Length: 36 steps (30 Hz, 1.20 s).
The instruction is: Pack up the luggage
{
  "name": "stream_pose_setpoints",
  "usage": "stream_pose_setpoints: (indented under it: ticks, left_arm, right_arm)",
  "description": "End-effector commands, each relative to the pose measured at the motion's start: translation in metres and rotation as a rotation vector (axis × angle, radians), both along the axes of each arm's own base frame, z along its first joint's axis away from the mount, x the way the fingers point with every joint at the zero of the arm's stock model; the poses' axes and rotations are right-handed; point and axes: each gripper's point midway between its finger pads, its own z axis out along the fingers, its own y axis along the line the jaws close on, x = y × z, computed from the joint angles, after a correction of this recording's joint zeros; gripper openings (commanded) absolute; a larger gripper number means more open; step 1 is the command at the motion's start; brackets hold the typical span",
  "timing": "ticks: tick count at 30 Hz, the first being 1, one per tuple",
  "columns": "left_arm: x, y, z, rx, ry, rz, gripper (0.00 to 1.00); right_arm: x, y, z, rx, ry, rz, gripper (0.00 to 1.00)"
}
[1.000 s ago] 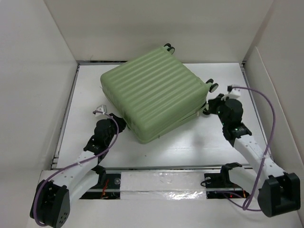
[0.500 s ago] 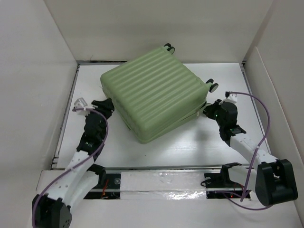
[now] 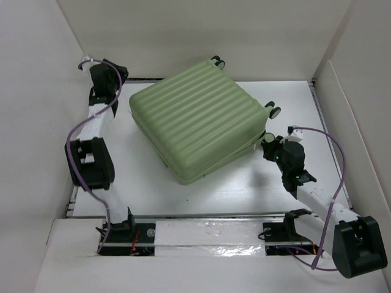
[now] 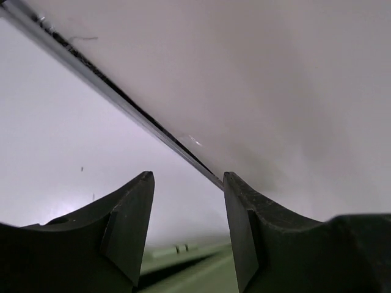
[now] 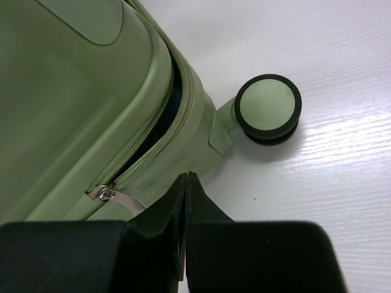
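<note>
Luggage (image 3: 198, 125) lay lid-down, centred on worktop (image 3: 232, 189) | left claw (image 4: 188, 183), fingers apart, had swung from near-left to far-left corner | right claw (image 5: 186, 183) pressed together beside zipper pull (image 5: 113, 195) | zipping likely pending

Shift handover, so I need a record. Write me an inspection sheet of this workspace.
Surface: white table, glossy.
Job's things: luggage lies flat, ribbed shell up. The zip gapes near one wheel, with the zip pull just below the gap.
Clutter: nothing seen.
Grippers: left gripper open, holding nothing, up by the far left corner. Right gripper shut, tips beside the zip pull.
Cables: purple cables loop loose along both arms.
Surroundings: white walls on three sides.
</note>
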Motion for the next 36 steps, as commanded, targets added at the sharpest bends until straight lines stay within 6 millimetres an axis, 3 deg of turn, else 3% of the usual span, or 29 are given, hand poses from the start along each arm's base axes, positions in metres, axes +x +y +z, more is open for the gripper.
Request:
stream_pose_setpoints:
  ticks: [1,2,3,4,5,6,8,10,14,16,17,18,19,20,21,23,24,25,26,27,28,29,31,32,34,35,36]
  left_arm:
    - [0.030,-0.019,-0.001,0.081,0.080,-0.222,0.46]
    - [0.048,-0.021,-0.034,0.077,0.148,-0.257,0.46]
    - [0.059,-0.030,-0.019,0.080,0.127,-0.323,0.46]
    - [0.066,-0.035,-0.026,0.092,0.133,-0.369,0.46]
    - [0.078,-0.039,-0.055,0.077,0.173,-0.403,0.47]
    - [0.083,-0.045,-0.049,0.071,0.168,-0.442,0.47]
    - [0.093,-0.052,-0.074,0.078,0.196,-0.484,0.47]
    - [0.099,-0.060,-0.072,0.096,0.154,-0.541,0.48]
    - [0.099,-0.098,-0.082,0.084,0.100,-0.695,0.48]
    - [0.090,-0.118,-0.092,0.074,0.092,-0.753,0.48]
    - [0.081,-0.126,-0.077,0.056,0.072,-0.744,0.47]
    - [0.069,-0.124,-0.104,0.035,0.074,-0.716,0.46]
    - [0.063,-0.127,-0.104,-0.033,0.060,-0.661,0.45]
    - [0.050,-0.126,-0.087,-0.072,0.018,-0.629,0.44]
    - [0.032,-0.124,-0.112,-0.116,0.011,-0.599,0.41]
    - [0.013,-0.126,-0.101,-0.230,-0.031,-0.537,0.38]
    - [-0.004,-0.123,-0.120,-0.257,-0.019,-0.508,0.37]
    - [-0.011,-0.127,-0.122,-0.270,-0.026,-0.487,0.37]
    - [-0.020,-0.129,-0.111,-0.282,-0.048,-0.479,0.37]
    - [-0.034,-0.126,-0.122,-0.288,-0.038,-0.457,0.36]
    - [-0.038,-0.121,-0.119,-0.282,-0.057,-0.422,0.36]
    - [-0.046,-0.119,-0.105,-0.276,-0.086,-0.414,0.36]
    - [-0.062,-0.109,-0.111,-0.268,-0.075,-0.356,0.37]
    - [-0.069,-0.106,-0.095,-0.253,-0.108,-0.345,0.38]
    - [-0.077,-0.093,-0.098,-0.248,-0.090,-0.287,0.43]
    - [-0.080,-0.084,-0.085,-0.248,-0.119,-0.262,0.45]
    - [-0.081,-0.078,-0.082,-0.250,-0.124,-0.241,0.51]
  right_arm:
    - [0.002,0.001,0.004,0.006,-0.036,-0.006,0.00]
    - [0.002,0.006,0.002,0.008,-0.028,0.010,0.00]
    - [0.004,0.007,0.000,0.006,-0.024,0.018,0.00]
    - [0.008,0.010,-0.002,0.004,-0.012,0.029,0.00]
    - [0.009,0.014,-0.001,-0.002,-0.010,0.042,0.00]
    - [0.011,0.017,-0.002,-0.012,-0.002,0.053,0.00]
    - [0.019,0.018,0.002,-0.027,-0.007,0.049,0.00]
    - [0.025,0.023,0.006,-0.032,-0.021,0.062,0.00]
    - [0.046,0.045,0.021,-0.031,-0.091,0.170,0.00]
    - [0.063,0.056,0.017,-0.055,-0.058,0.216,0.00]
    - [0.067,0.063,0.016,-0.064,-0.047,0.244,0.00]
    - [0.079,0.066,0.016,-0.080,-0.048,0.250,0.00]
    - [0.085,0.068,0.016,-0.083,-0.052,0.253,0.00]
    - [0.091,0.071,0.017,-0.084,-0.060,0.261,0.00]
    - [0.096,0.075,0.017,-0.089,-0.070,0.278,0.00]
    - [0.111,0.092,0.020,-0.096,-0.075,0.359,0.00]
    - [0.115,0.094,0.016,-0.123,-0.059,0.381,0.00]
    - [0.128,0.098,0.023,-0.126,-0.064,0.388,0.00]
    - [0.133,0.095,0.022,-0.131,-0.051,0.385,0.00]
    - [0.134,0.097,0.023,-0.133,-0.046,0.393,0.00]
    - [0.139,0.093,0.026,-0.129,-0.053,0.388,0.00]
    - [0.141,0.094,0.033,-0.123,-0.066,0.387,0.00]
    - [0.140,0.089,0.035,-0.117,-0.055,0.374,0.00]
    - [0.140,0.080,0.039,-0.120,-0.059,0.340,0.00]
    - [0.136,0.073,0.035,-0.108,-0.031,0.317,0.12]
    - [0.135,0.067,0.034,-0.104,-0.025,0.298,0.20]
    - [0.126,0.066,0.031,-0.091,-0.011,0.293,0.36]
